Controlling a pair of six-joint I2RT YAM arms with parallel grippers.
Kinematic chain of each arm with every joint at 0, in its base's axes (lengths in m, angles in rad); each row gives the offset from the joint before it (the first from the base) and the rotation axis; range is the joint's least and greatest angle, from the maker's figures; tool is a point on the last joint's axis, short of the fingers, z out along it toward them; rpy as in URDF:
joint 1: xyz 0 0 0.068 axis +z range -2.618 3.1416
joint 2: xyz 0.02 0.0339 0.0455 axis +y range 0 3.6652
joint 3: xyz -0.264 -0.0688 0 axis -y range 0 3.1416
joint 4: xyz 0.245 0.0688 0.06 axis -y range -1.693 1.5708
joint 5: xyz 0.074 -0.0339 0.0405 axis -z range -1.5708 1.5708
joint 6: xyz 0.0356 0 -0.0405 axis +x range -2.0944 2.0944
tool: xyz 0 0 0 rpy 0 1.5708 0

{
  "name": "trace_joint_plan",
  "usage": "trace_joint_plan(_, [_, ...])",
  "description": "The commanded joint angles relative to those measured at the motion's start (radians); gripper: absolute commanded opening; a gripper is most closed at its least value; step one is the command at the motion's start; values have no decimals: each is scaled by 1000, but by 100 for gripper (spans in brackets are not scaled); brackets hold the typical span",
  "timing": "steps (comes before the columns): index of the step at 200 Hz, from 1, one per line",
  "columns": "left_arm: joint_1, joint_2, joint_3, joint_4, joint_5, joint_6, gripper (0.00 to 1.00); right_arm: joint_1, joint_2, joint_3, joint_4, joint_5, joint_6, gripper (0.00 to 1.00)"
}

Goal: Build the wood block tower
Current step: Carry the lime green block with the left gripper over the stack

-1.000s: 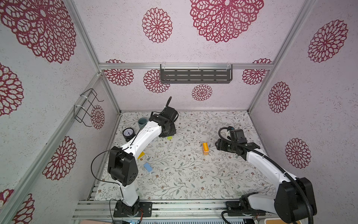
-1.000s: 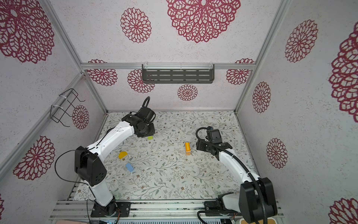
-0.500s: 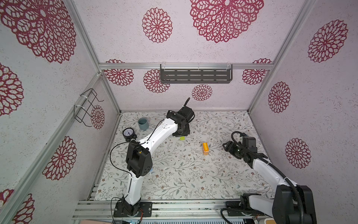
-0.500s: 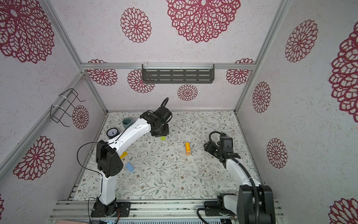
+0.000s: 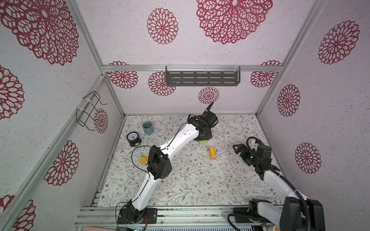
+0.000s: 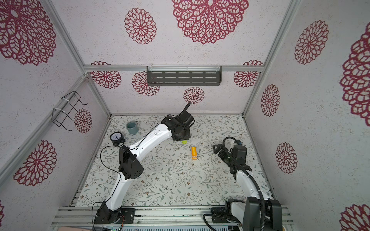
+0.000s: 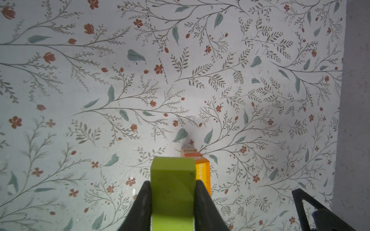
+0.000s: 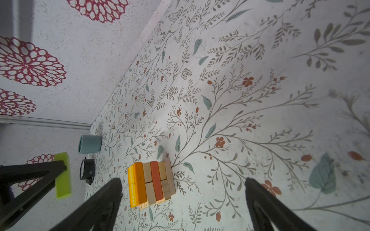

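The tower [image 5: 212, 153] [image 6: 193, 153] is a short stack on the flowered table: plain wood and red-orange layers under an orange block printed "Supermarket" [image 8: 138, 185]. My left gripper [image 7: 172, 183] is shut on a lime green block [image 7: 173, 178] [image 5: 204, 142], held in the air just behind and beside the tower [image 7: 203, 172]. The right wrist view also shows that green block [image 8: 62, 176]. My right gripper [image 8: 183, 183] [image 5: 238, 149] stands wide open to the right of the tower, apart from it and empty. A yellow block [image 5: 144, 160] lies at the left.
A grey-blue cup [image 5: 147, 128] [image 6: 132, 128] [image 8: 89, 144] and a round black alarm clock [image 5: 133, 138] [image 6: 116, 137] [image 8: 87, 172] stand at the back left. The left arm's elbow [image 5: 159, 166] hangs over the left middle of the table. Walls close in three sides.
The left arm has swung from the back left toward the tower, carrying the green block. The right gripper has drawn back to the right, away from the tower, and opened wider.
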Motion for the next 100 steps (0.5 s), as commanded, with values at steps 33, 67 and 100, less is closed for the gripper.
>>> trace_joint_plan(33, [-40, 52, 50, 15, 18, -104, 26, -10, -38, -23, 64, -11, 67, 99])
trace_joint_plan(67, [-65, 90, 80, 28, 18, -136, 27, -9, -67, -31, 62, -10, 74, 99])
trace_joint_plan(100, [-79, 109, 80, 51, 21, -161, 27, -10, -82, -37, 57, -14, 79, 99])
